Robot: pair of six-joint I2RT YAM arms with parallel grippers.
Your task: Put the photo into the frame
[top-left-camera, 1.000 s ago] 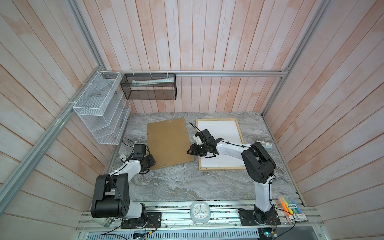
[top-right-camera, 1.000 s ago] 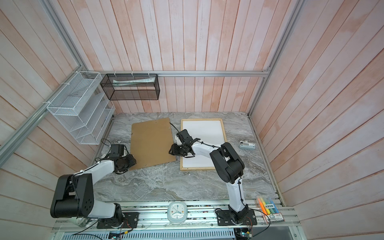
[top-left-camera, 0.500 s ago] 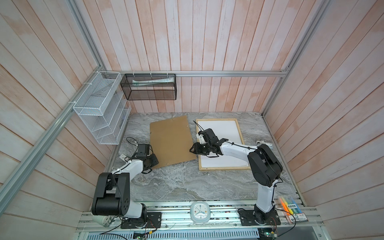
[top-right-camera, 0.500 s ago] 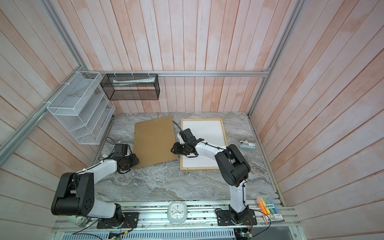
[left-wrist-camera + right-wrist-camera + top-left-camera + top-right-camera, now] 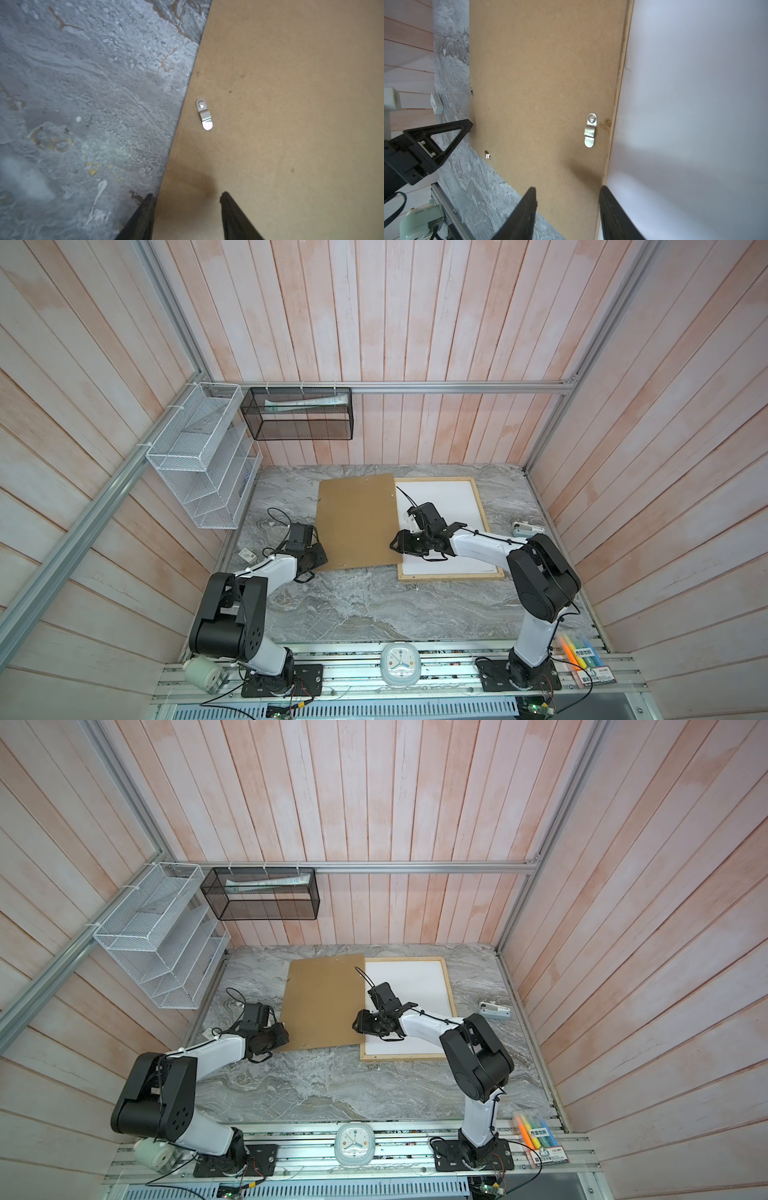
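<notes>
**1. Frame.** The frame [image 5: 449,577] lies flat on the table [image 5: 374,614], right of centre in both top views. Its long axis runs from the robot's side toward the back wall. Its short sides lie parallel to that wall. A white sheet [image 5: 440,506] fills the opening. Whether this sheet is the photo lying face down cannot be told.

**2. Board.** A brown board [image 5: 357,522] lies flat just left of the frame. Its long axis also runs near to far, but it is turned slightly, so its edges are not parallel to the frame's. Its right edge overlaps the frame's left strip, and its far right corner sits at the frame's far left corner. A metal clip [image 5: 204,114] is fixed near the board's edge.

**3. Left gripper.** The left gripper [image 5: 319,556] is at the board's near left corner. In its wrist view the fingers stand apart with nothing clamped between them. One fingertip [image 5: 149,196] is at the board's edge and the other is over the board.

**4. Right gripper.** The right gripper [image 5: 395,545] is at the board's right edge, toward the near end. Its fingers are likewise spread and grip nothing. In its wrist view one fingertip [image 5: 532,190] is over the board and the other is at the sheet's border.
</notes>
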